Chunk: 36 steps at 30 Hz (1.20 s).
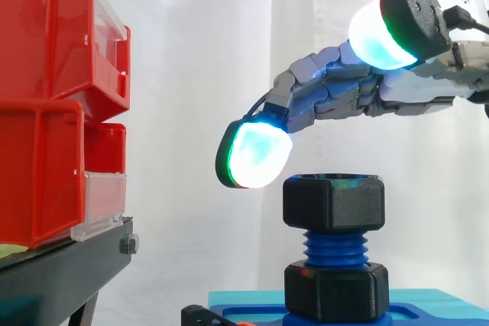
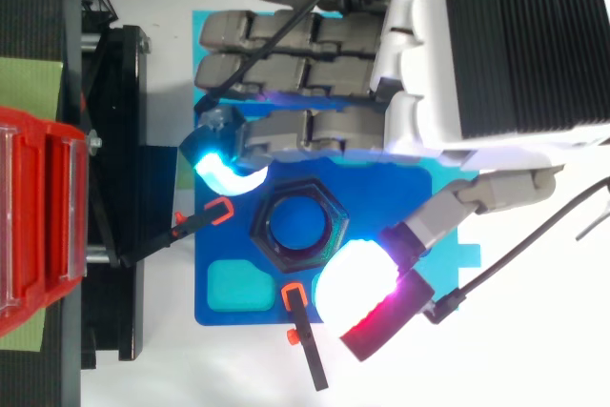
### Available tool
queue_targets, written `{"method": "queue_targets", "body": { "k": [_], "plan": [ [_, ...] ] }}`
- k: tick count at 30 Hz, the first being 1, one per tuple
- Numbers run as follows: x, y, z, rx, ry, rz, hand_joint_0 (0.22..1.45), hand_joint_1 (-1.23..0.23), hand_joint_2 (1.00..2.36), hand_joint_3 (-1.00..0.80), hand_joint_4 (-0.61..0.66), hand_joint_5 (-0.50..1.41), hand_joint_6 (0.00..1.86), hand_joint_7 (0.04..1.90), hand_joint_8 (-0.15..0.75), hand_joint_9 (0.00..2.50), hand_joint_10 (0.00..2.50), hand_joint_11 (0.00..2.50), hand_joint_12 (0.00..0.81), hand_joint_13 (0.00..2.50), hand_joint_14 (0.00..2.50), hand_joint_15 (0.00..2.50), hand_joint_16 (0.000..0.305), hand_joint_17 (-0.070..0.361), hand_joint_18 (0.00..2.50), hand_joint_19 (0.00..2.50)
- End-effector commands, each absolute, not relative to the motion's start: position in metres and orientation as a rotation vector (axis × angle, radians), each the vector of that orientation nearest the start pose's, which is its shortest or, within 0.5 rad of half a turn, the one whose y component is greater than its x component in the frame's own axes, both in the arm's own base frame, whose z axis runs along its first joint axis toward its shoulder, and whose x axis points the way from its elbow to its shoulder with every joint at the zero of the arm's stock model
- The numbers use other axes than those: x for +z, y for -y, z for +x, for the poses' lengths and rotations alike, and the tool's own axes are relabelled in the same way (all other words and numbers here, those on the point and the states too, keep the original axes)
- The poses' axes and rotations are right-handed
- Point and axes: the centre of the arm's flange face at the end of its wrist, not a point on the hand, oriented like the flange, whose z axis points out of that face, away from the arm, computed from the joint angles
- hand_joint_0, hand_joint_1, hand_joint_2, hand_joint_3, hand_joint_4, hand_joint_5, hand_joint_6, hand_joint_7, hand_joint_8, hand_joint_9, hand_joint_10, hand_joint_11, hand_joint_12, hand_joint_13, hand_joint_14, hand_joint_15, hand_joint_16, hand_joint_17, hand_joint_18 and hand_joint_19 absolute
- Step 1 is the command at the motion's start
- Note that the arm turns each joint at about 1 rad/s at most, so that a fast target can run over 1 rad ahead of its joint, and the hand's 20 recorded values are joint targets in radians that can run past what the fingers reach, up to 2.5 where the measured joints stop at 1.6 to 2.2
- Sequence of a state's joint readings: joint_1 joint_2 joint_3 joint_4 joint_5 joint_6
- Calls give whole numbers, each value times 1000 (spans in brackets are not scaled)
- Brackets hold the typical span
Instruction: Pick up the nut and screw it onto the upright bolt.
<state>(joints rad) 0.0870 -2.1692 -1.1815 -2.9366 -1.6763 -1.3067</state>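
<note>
Hand (image 1: 336, 89) is hovering with fingers apart, gripping nothing, just above the nut (image 1: 334, 202) topping the bolt (image 1: 335, 248); it should be pinching opposite flats squarely before turning.

The side view sits close and level with the nut (image 1: 333, 202) on the bolt (image 1: 335, 250), facing the white curtain (image 1: 199, 36), with the red bins (image 1: 53, 97) at frame left. The top view looks straight down from equally close. Both share the nut, bolt, bins and robot hand (image 1: 336, 97), which is at upper right.
</note>
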Motion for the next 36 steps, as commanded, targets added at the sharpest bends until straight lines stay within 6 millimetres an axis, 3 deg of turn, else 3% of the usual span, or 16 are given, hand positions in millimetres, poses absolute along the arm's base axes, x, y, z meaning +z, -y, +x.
{"method": "queue_targets", "body": {
  "k": [1,14,36],
  "plan": [
    [328,53,732,368,-1555,64,463,10,1000,-500,130,-206,501,619,216,254,0,0,356,0,0,0,59,133,0,0],
    [327,48,732,378,-1556,66,476,-81,1000,-500,232,-146,503,867,266,433,0,0,355,118,0,0,56,126,0,0],
    [326,54,731,367,-1564,76,482,-113,1000,-500,285,-112,503,901,276,517,0,0,346,172,0,0,51,116,0,0]
  ]
}}
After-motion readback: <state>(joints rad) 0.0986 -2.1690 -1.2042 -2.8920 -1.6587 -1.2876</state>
